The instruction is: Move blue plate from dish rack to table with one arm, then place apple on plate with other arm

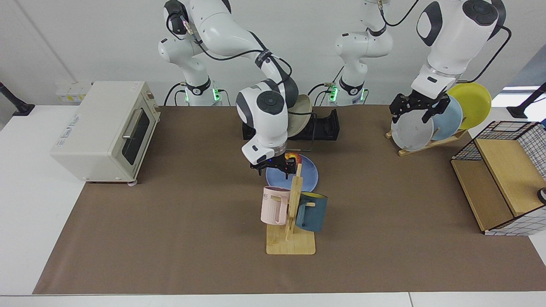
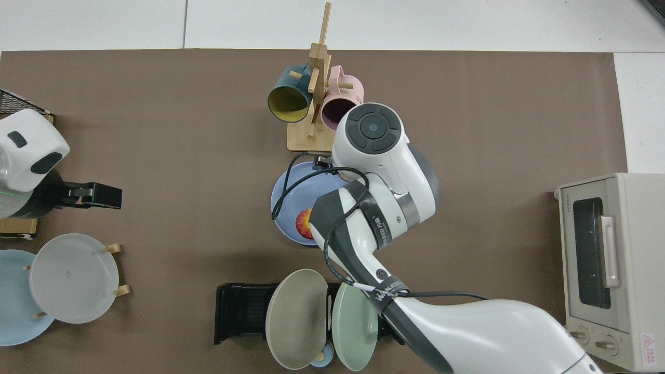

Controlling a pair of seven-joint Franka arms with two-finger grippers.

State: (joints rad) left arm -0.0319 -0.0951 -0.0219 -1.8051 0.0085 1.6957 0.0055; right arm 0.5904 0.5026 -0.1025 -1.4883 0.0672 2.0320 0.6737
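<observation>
we see the blue plate [image 1: 303, 172] flat on the desk [image 1: 170, 221], just at 12 o'clock of the mug tree [image 1: 292, 209] in the facing view. the apple [image 2: 303, 223] rests on it. the right gripper [image 1: 273, 164] hangs over the plate's 9 o'clock rim, jaws released. the left gripper [image 1: 420, 108] waits by the wooden plate stand [image 1: 426, 143], jaws released. the dish rack [image 2: 244, 311] holds two plates.
</observation>
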